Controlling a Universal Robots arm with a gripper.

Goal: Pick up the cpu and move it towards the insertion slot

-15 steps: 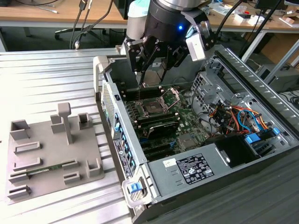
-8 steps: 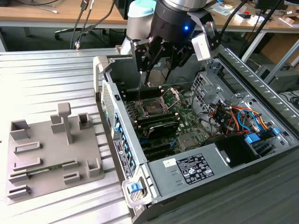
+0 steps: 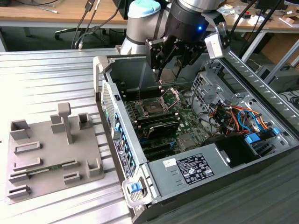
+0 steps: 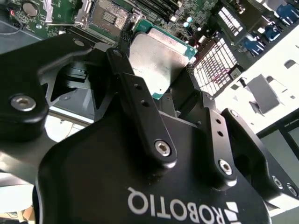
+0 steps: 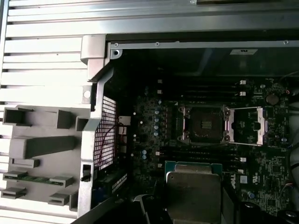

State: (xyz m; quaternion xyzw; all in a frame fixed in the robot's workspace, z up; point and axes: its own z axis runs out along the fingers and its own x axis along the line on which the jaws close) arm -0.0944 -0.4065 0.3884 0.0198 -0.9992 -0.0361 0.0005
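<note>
Your arm is reaching down from the far side of the surface (image 3: 46, 70) into the open computer case (image 3: 261, 154), its wrist pointing almost straight down so that the tool (image 3: 170, 70) is hanging just above the motherboard (image 3: 163, 116). The tool is clamped on the cpu (image 4: 156, 56): in the second wrist view you are seeing its black fingers (image 4: 140, 107) pressing against opposite edges of the chip, whose silvery top is tilting toward the camera. In the first wrist view the cpu (image 5: 192, 191) is sitting in the air over the board, near the insertion slot (image 5: 204, 123) but off to one side of it, not over the dark socket square. The slot's silver retention plate (image 5: 243, 125) is lying swung open beside the socket. On the exterior view's left, the grey tray (image 3: 51, 154) is resting on the surface, well apart from the case, with a thin green memory stick (image 3: 49, 169) lying in it.
</note>
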